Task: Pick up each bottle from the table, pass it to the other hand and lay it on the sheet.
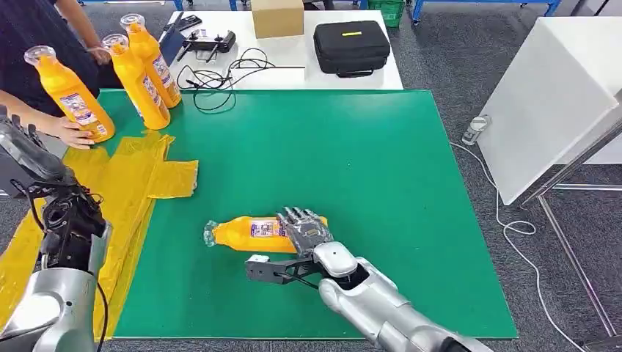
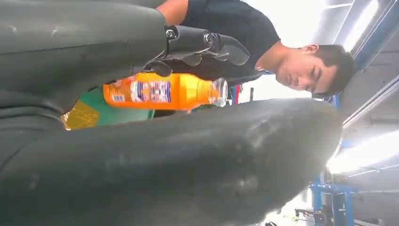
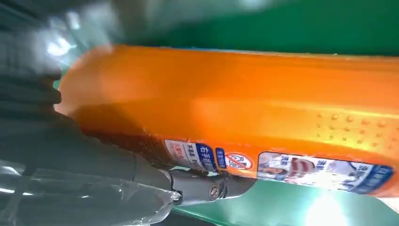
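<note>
Green matting covers the table [image 1: 381,147], where 1 orange bottle [image 1: 249,233] lies on its side under the right hand [image 1: 304,231], whose fingers seem wrapped over it. Pickup is underway; next comes lifting toward the raised, empty left hand [image 1: 26,150].

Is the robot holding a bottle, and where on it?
Right hand lies over the base end of the lying bottle, which rests on the green mat; a firm grip can't be told. Left hand holds nothing.
</note>
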Controlling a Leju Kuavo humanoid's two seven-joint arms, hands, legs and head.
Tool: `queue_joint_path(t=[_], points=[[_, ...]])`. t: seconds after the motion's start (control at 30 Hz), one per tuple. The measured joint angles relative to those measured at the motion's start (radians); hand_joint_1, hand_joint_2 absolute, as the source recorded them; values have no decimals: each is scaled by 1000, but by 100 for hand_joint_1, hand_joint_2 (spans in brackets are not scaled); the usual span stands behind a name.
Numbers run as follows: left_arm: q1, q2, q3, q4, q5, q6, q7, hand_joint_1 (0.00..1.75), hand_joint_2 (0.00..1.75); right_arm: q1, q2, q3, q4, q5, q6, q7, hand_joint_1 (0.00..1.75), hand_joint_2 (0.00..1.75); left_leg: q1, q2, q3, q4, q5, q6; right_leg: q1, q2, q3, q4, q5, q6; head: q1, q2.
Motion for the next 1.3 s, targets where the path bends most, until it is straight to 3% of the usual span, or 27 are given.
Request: queue_joint_path(t=[0.03,0.07,0.1,0.13,0.53,0.9,0.93,1.07,1.3], points=[[0,0,0,1,0,-1,0,0,0,1,-1,0,0,0,3,2,0,175,0,0,0,0,0,0,0,0,0,0,0,0,0,0],[-1,0,0,2,0,-2,0,0,0,2,-2,-1,0,0,4,3,16,175,0,0,0,0,0,0,0,0,0,0,0,0,0,0],[-1,0,0,3,0,-2,0,0,0,4,-4,-3,0,0,6,5,157,175,0,0,0,0,0,0,0,0,0,0,0,0,0,0],[-1,-1,-1,5,0,-2,0,0,0,5,-5,-5,0,1,6,6,175,175,0,0,0,0,0,0,0,0,0,0,0,0,0,0],[-2,-3,-1,7,0,-2,0,0,0,13,-15,-27,0,6,3,11,175,175,0,0,2,0,0,0,0,0,3,0,0,0,0,0],[-2,-8,-3,8,-1,-51,-2,0,0,19,-19,-74,-10,-54,-60,-51,175,175,0,0,2,0,0,0,0,0,3,0,0,0,0,0],[-1,-9,-5,8,-1,-75,0,0,175,20,-23,-90,-19,-86,-73,-74,175,175,0,-1,2,0,0,0,-1,0,3,0,0,0,0,0],[15,-23,-41,5,0,-312,18,0,175,13,-40,-210,-133,-240,-139,-194,175,175,-2,-1,0,0,0,0,-2,0,1,0,0,0,0,0],[15,-73,-116,4,169,-732,153,0,175,-84,-10,-369,-296,-193,-341,-237,175,175,-2,2,0,0,0,0,-3,1,0,0,0,0,0,0]])
